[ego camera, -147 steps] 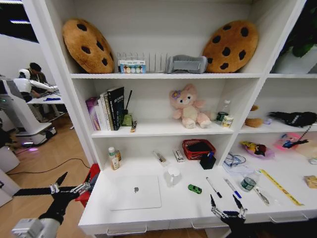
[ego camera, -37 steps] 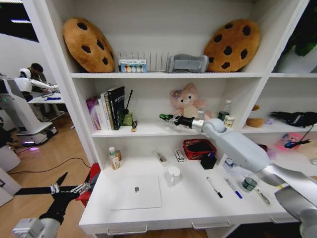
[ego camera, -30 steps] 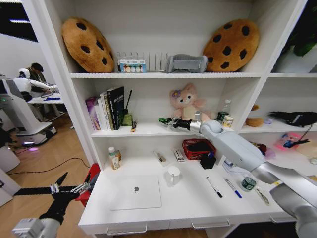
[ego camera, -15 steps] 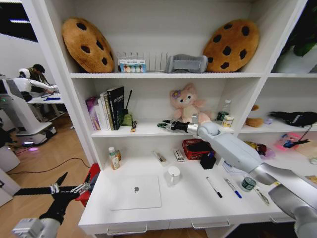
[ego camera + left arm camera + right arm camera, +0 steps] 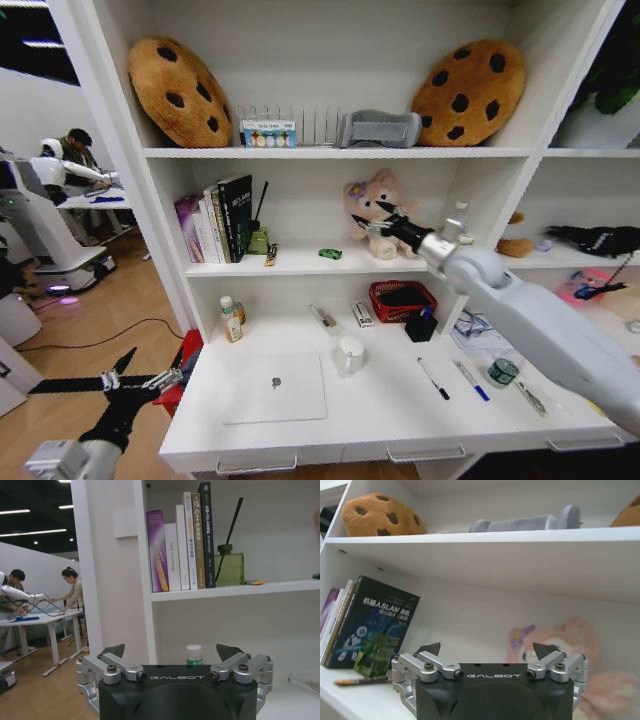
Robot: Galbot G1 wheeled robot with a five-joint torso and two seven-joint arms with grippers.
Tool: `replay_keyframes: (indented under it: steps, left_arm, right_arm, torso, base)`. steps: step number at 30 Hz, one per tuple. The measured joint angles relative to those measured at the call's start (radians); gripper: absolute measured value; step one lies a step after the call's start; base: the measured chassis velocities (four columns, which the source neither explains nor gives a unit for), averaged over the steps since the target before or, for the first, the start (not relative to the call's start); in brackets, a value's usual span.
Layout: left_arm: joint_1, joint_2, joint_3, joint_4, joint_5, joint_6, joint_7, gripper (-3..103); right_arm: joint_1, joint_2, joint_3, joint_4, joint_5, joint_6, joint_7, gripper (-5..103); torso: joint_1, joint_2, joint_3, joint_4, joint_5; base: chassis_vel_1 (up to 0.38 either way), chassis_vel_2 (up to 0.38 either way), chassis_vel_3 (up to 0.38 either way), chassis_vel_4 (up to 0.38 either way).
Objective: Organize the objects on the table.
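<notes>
One item, the green toy car [image 5: 330, 254], sat on the middle shelf [image 5: 300, 262], between the books [image 5: 215, 220] and the pink plush toy [image 5: 377, 212], with nothing gripping it. Right gripper [image 5: 372, 226] hung at shelf height just in front of the plush, a little to the right of the car and apart from it; in the right wrist view its fingers [image 5: 429, 650] stood spread wide with nothing between them. Left gripper [image 5: 135, 382] was parked low off the left end of the table [image 5: 380, 420], fingers open and empty.

Step in hand, judged: the car's placement on the shelf looked done, with the right arm clear of it. Left on the table: closed silver laptop [image 5: 273, 387], white mug [image 5: 350, 353], two pens [image 5: 433, 378] [image 5: 470, 380], clear plastic bottle with a green label [image 5: 502, 371], small bottle [image 5: 231, 318] at the back left, red basket [image 5: 400, 298] and black box [image 5: 419, 325] at the back.

Next move likely called for bringing the right arm down off the shelf edge without clipping the plush, then lining the open fingers over a thin pen lying flat on the smooth top: a low, narrow pinch, easy to miss.
</notes>
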Motion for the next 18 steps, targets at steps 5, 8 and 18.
replay_keyframes:
  steps: [5, 8, 18]
  left_arm:
    - [0.000, 0.000, 0.000, 0.000, 0.000, 0.000, 0.000, 100]
    - [0.000, 0.000, 0.000, 0.000, 0.000, 0.000, 0.000, 100]
    - [0.000, 0.000, 0.000, 0.000, 0.000, 0.000, 0.000, 100]
  right_arm:
    - [-0.555, 0.095, 0.420, 0.156, -0.095, 0.081, -0.017, 100]
    - [-0.829, 0.252, 0.596, 0.223, -0.198, 0.108, -0.030, 100]
    - [-1.294, 0.725, 0.795, 0.216, -0.509, 0.242, -0.032, 100]
  torso:
    - [0.000, 0.000, 0.000, 0.0015, 0.0005]
    - [0.000, 0.000, 0.000, 0.0017, -0.0010]
    - [0.000, 0.000, 0.000, 0.0007, -0.0006]
  base:
    - [0.000, 0.000, 0.000, 0.000]
    - [0.000, 0.000, 0.000, 0.000]
    - [0.000, 0.000, 0.000, 0.000]
